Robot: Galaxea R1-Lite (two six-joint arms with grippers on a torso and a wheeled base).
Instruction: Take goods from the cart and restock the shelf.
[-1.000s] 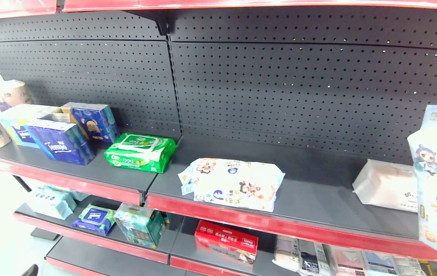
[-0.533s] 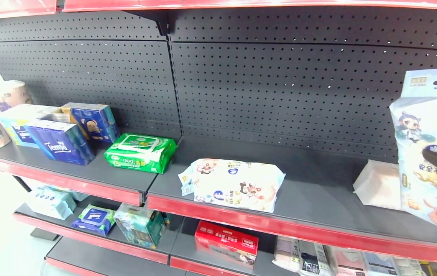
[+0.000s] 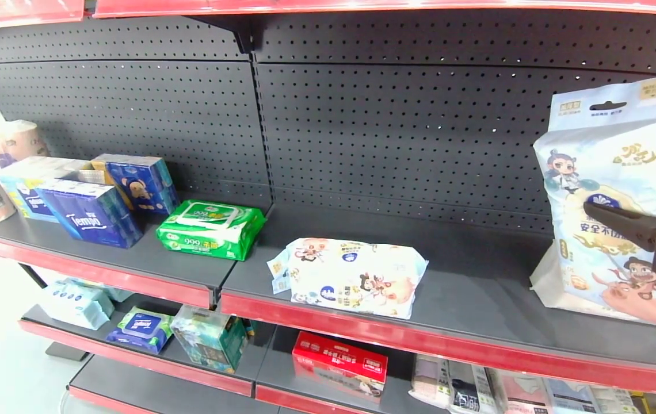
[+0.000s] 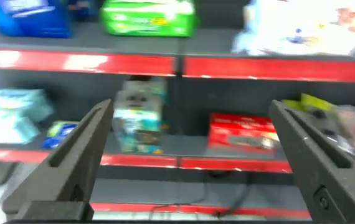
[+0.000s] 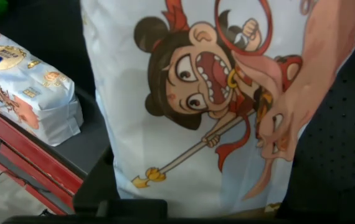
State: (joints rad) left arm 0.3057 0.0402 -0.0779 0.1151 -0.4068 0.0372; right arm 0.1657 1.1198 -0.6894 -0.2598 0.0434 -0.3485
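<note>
Right gripper: the right gripper squeezes the tall bag around its middle. One black finger lies across the front of the bag.
Tall bag: it is pale blue with cartoon kids on it. It stands upright at the right end of the shelf, in front of the black wall with holes. I cannot tell if its bottom sits on the board. Up close, the right wrist view shows the bag with a laughing cartoon child on it.
Behind the bag: a corner of a white pack peeks out on the bag's left side.
Left gripper: the left gripper has its two fingers spread wide with nothing between them. It faces the lower shelves.
Middle of the shelf: a flat cartoon pack lies near the red front edge, well apart from the tall bag.
Left part of the shelf: a green pack lies flat, with blue boxes just beside it on the left.
Lower shelf: a red box lies under the flat cartoon pack.
</note>
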